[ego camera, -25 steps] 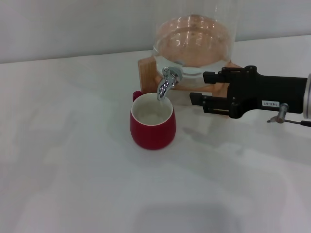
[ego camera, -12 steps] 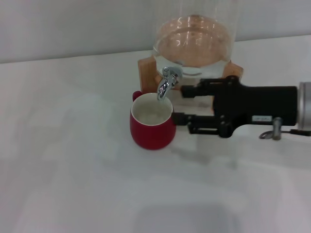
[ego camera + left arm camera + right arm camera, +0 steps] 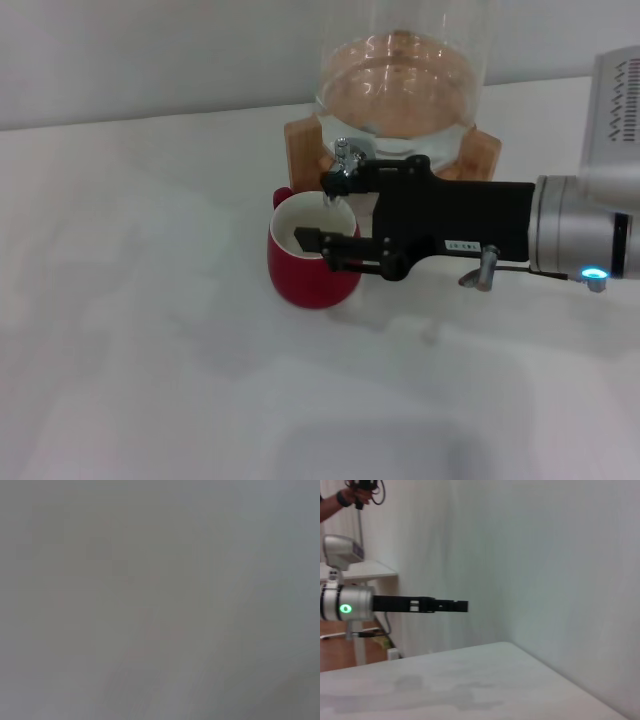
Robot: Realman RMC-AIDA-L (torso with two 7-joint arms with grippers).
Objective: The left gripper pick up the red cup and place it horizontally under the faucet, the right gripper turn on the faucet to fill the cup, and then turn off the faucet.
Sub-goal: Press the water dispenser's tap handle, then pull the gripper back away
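Observation:
The red cup [image 3: 300, 277] stands upright on the white table, right under the faucet [image 3: 343, 158] of the glass dispenser jar [image 3: 400, 80]. My right gripper [image 3: 318, 210] reaches in from the right and is open. Its upper finger ends at the faucet's spout, and its lower finger lies across the cup's mouth. Nothing is held in it. In the right wrist view my left gripper [image 3: 465, 606] hangs off to the side, far from the cup, on an arm with a green light. The left wrist view shows only blank grey.
The jar sits on a wooden stand [image 3: 482, 152] at the back of the table [image 3: 150, 350], close to the pale wall. A person's hand [image 3: 350, 497] and a second table show in the right wrist view.
My right gripper has moved left from beside the stand, until its fingers reach the faucet and the cup's mouth. The cup has not moved.

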